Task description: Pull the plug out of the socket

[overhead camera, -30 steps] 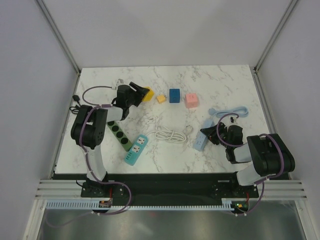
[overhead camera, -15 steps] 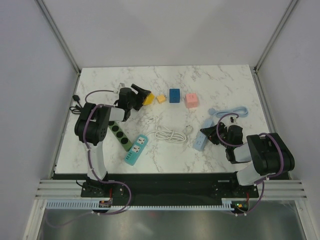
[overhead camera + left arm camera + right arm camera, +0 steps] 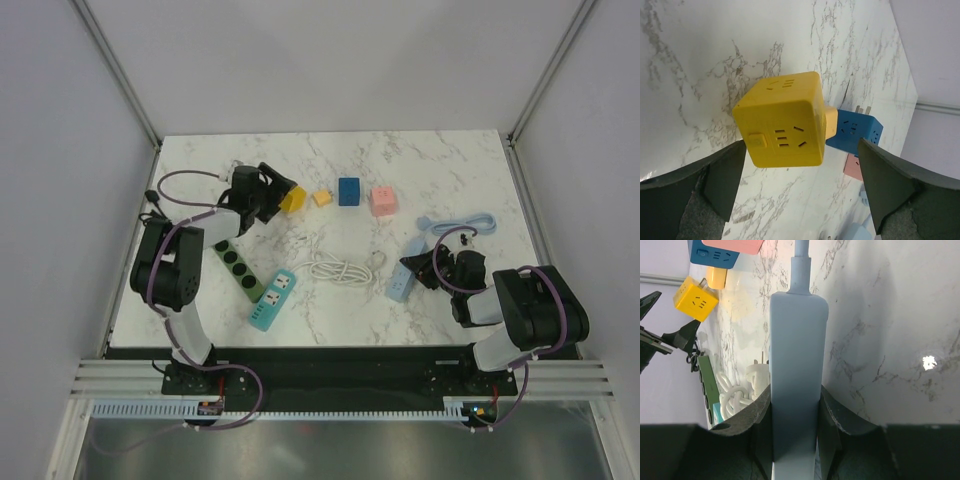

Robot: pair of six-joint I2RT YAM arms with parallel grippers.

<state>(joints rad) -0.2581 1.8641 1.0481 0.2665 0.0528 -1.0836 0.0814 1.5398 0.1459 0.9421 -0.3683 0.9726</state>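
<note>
A yellow cube socket (image 3: 293, 199) lies on the marble table at the back left. In the left wrist view the cube (image 3: 782, 120) sits just ahead of my open left gripper (image 3: 801, 150), which is empty and points at it from the left in the top view (image 3: 270, 188). A small yellow-orange plug block (image 3: 322, 197) lies just right of the cube with a small gap. My right gripper (image 3: 796, 395) is shut on a light blue power strip (image 3: 797, 340) that lies flat at the right (image 3: 402, 282). Its cable (image 3: 462, 225) runs back to the right.
A blue cube (image 3: 349, 191) and a pink cube (image 3: 383, 201) stand right of the yellow one. A coiled white cable (image 3: 340, 268) with a plug lies mid-table. A green strip (image 3: 236, 264) and a teal strip (image 3: 273, 299) lie front left.
My left arm's elbow has swung out to the left and the wrist has turned. The yellow cube has shifted slightly nearer. The right arm has not moved.
</note>
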